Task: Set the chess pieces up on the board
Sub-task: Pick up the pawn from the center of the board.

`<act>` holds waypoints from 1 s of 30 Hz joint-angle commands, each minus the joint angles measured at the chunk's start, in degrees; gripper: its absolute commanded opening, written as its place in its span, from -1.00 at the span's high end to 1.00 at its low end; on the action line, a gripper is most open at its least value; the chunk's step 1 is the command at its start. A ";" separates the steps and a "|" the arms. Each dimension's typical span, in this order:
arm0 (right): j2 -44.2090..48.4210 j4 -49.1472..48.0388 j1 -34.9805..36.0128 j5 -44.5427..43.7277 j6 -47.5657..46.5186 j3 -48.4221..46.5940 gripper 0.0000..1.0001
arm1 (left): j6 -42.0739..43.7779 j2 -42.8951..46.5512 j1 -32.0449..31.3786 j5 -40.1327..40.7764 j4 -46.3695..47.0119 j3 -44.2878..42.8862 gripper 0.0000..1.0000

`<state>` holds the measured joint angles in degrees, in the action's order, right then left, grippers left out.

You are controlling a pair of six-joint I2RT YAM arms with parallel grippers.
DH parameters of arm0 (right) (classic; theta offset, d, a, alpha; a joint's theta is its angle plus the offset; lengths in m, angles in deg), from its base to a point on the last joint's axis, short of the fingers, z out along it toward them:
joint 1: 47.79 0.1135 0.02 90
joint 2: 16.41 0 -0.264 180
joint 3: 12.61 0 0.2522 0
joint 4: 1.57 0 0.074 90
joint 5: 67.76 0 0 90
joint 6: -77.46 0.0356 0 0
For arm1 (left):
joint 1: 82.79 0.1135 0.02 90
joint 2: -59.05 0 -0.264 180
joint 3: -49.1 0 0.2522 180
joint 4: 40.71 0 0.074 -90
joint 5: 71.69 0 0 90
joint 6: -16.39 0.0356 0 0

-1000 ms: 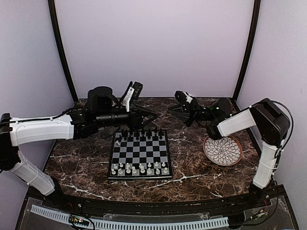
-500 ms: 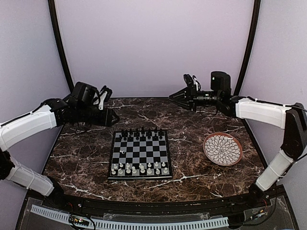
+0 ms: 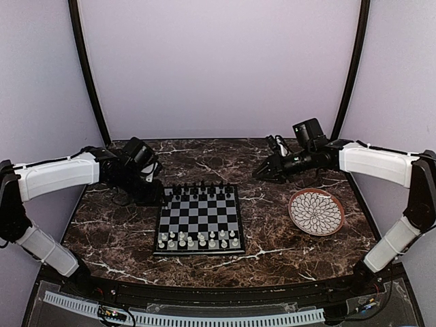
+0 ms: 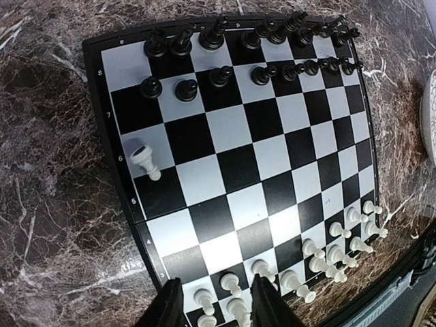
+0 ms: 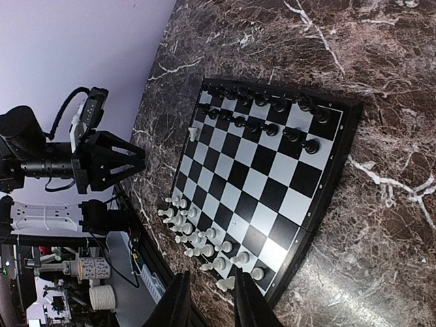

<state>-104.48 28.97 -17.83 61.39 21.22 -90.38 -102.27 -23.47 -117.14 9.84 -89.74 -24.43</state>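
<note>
The board (image 3: 198, 218) lies mid-table, with black chessmen (image 3: 199, 191) in its two far rows and cream-white chessmen (image 3: 199, 239) in its two near rows. In the left wrist view one white piece (image 4: 142, 155) lies on its side alone on a left-edge square of the board (image 4: 238, 163). It also shows in the right wrist view (image 5: 193, 133). My left gripper (image 3: 154, 196) hangs by the board's far left corner, and its fingers (image 4: 169, 308) are open and empty. My right gripper (image 3: 261, 173) hovers right of the far right corner, and its fingers (image 5: 245, 303) are open and empty.
A round white petal-patterned plate (image 3: 316, 212) with a brown rim sits right of the board, holding nothing I can see. In the right wrist view one white piece (image 5: 225, 283) stands at the board's near corner by the rim. Dark marble table, curtain walls behind.
The left gripper pulled back from over the board's far rows and dropped beside its far left corner. The right gripper rose, then came down toward the table right of the board.
</note>
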 commanded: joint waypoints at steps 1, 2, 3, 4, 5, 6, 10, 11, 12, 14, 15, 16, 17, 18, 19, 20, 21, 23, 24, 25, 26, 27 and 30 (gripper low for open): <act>3.07 2.10 0.02 -1.42 -3.20 0.19 0.53 | -4.53 -1.31 0.12 0.99 0.02 -2.10 0.27; 3.30 2.46 0.00 -1.71 -3.46 0.28 0.52 | -4.04 -2.40 0.15 1.11 -0.29 -2.61 0.27; 3.69 2.71 0.00 -1.93 -3.68 0.47 0.52 | -3.82 -2.96 0.15 1.32 -0.44 -2.80 0.27; 4.21 2.81 0.01 -2.20 -3.73 0.79 0.52 | -3.16 -4.20 0.33 1.85 -0.64 -3.01 0.27; 4.54 2.77 0.02 -2.46 -3.70 1.22 0.52 | -2.85 -4.83 0.60 1.91 -0.94 -3.04 0.27; 4.84 2.70 0.02 -2.57 -3.58 1.66 0.52 | -2.44 -6.24 0.99 1.75 -1.16 -3.18 0.27; 5.84 2.43 0.01 -2.76 -3.10 3.26 0.51 | -2.02 -8.88 1.48 2.43 -2.36 -3.78 0.27; 6.10 2.47 0.04 -2.89 -3.09 3.50 0.51 | -1.93 -8.86 1.52 2.30 -1.87 -3.56 0.27; 6.29 2.31 0.02 -3.00 -3.08 3.89 0.51 | -1.55 -8.79 1.49 2.13 -1.54 -3.40 0.27; 6.56 2.04 -0.02 -2.99 -2.78 4.44 0.51 | 0.30 -8.55 1.48 0.51 -0.20 -2.97 0.27; 6.66 1.96 -0.03 -2.91 -2.73 4.50 0.51 | 1.43 -8.54 1.52 -1.28 0.85 -2.81 0.27; 6.61 1.95 0.01 -2.86 -2.75 4.55 0.51 | 3.71 -8.58 1.49 -1.59 0.96 -2.81 0.27; 6.60 1.92 0.02 -2.81 -2.76 4.58 0.51 | 4.72 -8.61 1.48 -1.41 0.65 -2.99 0.27; 6.53 1.95 0.02 -2.78 -2.81 4.55 0.51 | 7.28 -8.57 1.54 -1.08 0.29 -3.16 0.27; 6.51 2.09 0.02 -2.77 -3.00 4.51 0.51 | 8.35 -8.39 1.55 0.94 -1.21 -3.73 0.27; 6.39 2.26 0.02 -2.77 -3.18 4.33 0.51 | 9.50 -8.15 1.69 2.60 -2.00 -3.97 0.27; 6.25 2.41 -0.03 -2.69 -3.42 4.31 0.51 | 10.03 -7.32 2.10 5.38 -3.30 -4.02 0.27; 5.99 2.42 0.01 -2.56 -3.75 4.30 0.51 | 8.97 -5.43 3.32 9.27 -3.92 -2.84 0.27; 5.77 2.43 0.02 -2.51 -3.87 4.35 0.51 | 8.49 -4.00 3.85 9.97 -3.47 -1.41 0.26; 5.64 2.46 0.02 -2.46 -3.97 4.40 0.51 | 8.35 -3.32 4.97 10.49 -2.95 -0.75 0.25; 5.41 2.47 0.02 -2.36 -4.12 4.35 0.51 | 8.71 -2.55 5.47 10.67 -2.15 0.08 0.23; 5.25 2.47 0.02 -2.21 -4.14 4.33 0.51 | 10.38 -2.42 6.34 11.04 -2.03 0.17 0.21; 4.98 2.33 0.03 -1.82 -4.31 4.19 0.51 | 15.14 -4.49 7.80 12.46 -2.78 -1.71 0.09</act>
<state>-99.43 32.01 -17.83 59.05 17.96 -86.12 -93.22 -28.17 -111.26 18.30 -91.36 -25.30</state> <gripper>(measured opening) 0.245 0.426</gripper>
